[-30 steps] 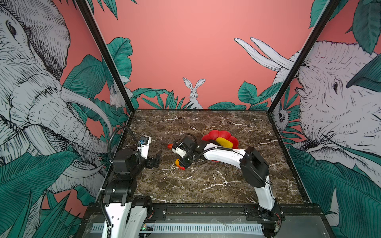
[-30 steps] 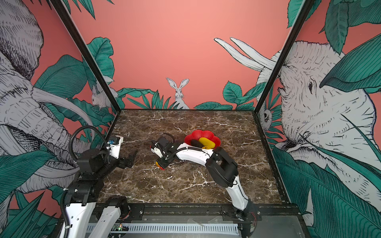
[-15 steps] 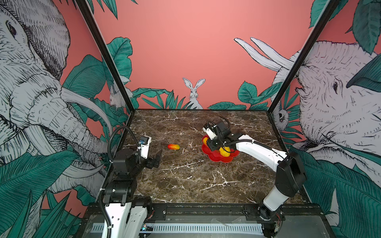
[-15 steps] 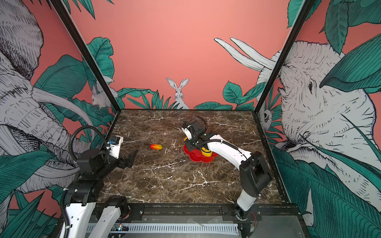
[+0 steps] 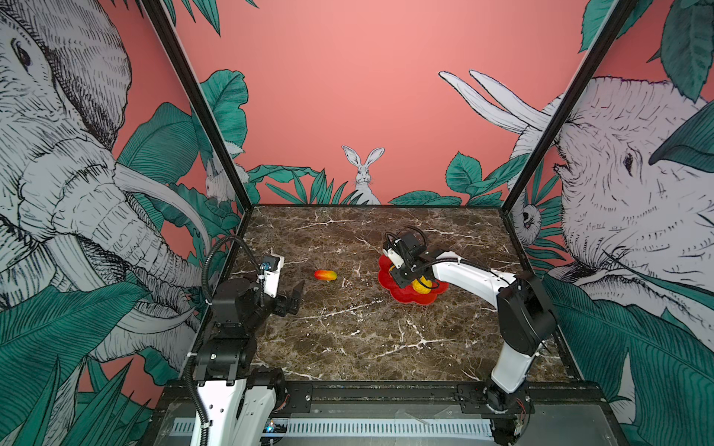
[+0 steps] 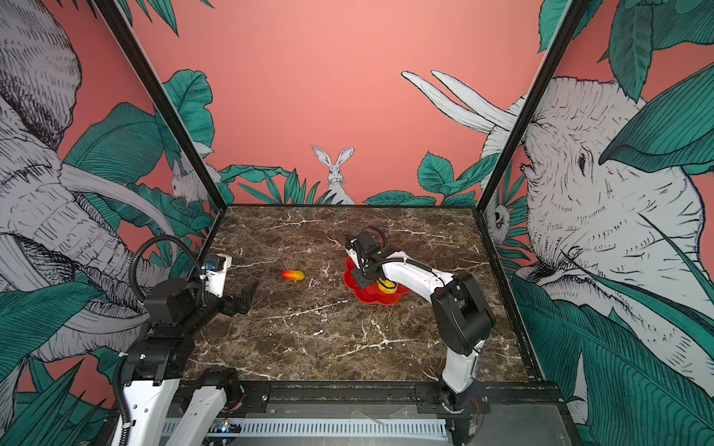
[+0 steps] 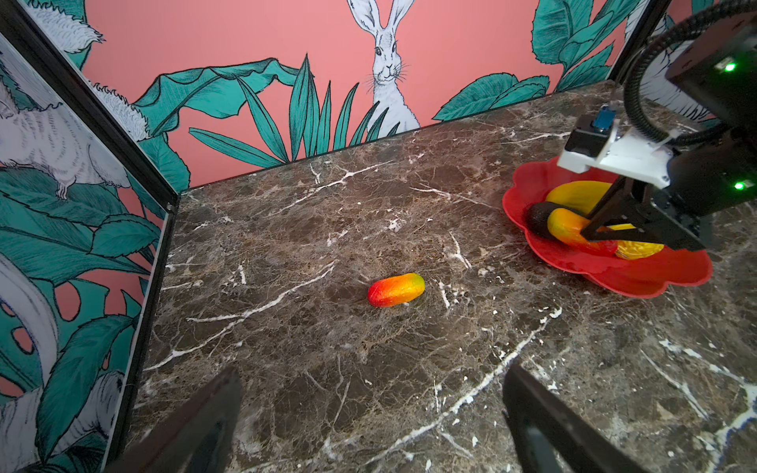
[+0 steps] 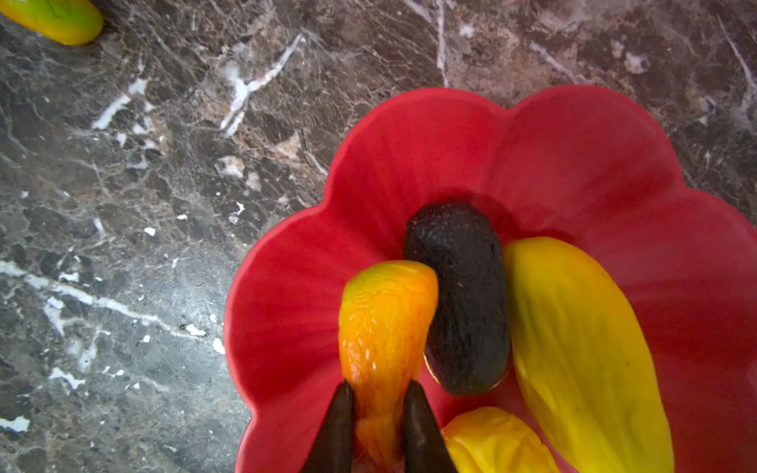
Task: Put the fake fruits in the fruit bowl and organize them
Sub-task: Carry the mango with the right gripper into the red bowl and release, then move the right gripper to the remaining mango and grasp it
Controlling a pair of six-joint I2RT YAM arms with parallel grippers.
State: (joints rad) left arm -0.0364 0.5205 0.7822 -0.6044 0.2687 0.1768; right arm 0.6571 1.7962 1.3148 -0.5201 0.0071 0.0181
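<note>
Right jaws pinch mango (image 8: 385, 327) in fruit bowl (image 8: 573, 143).

The right arm (image 5: 471, 276) is stretching forward and inward with its wrist tipping down, and the right jaws are pinching tight on the mango shape (image 8: 385, 323). The left arm (image 5: 239, 305) is crouching, folded, at the near left, and the left jaws are gaping wide and empty.

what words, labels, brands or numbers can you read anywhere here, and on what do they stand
None: no text can be read in any view.
The fruit bowl, the loose mango shape and the held mango shape bear no print; the walls show only drawn animals and leaves.
</note>
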